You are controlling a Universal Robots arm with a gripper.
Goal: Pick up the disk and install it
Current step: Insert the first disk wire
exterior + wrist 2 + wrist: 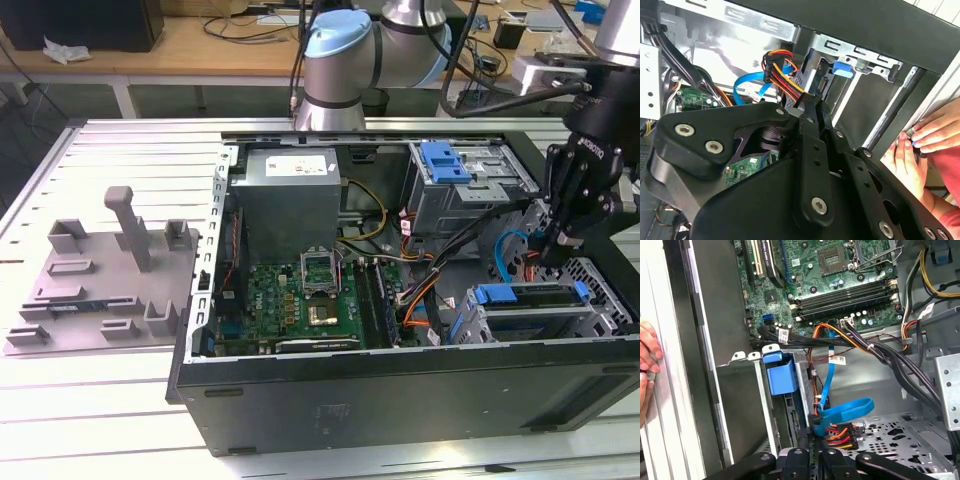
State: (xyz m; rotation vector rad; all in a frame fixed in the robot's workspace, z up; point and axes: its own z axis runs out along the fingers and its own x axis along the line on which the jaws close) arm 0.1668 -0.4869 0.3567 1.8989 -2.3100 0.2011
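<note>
- The disk (530, 312) sits in the drive cage at the exterior view's right, inside the open computer case (400, 400).
- The gripper (556, 250) is just above it, fingers together on the plug of coloured cables (840, 432).
- Two hands are together beyond the case edge.

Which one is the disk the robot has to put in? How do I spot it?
Find the open black computer case, then its near corner on the exterior view's right, below the black gripper. The disk lies in the metal cage there, flat and grey with a short blue piece at each end; the blue bracket farther back is larger.
</note>
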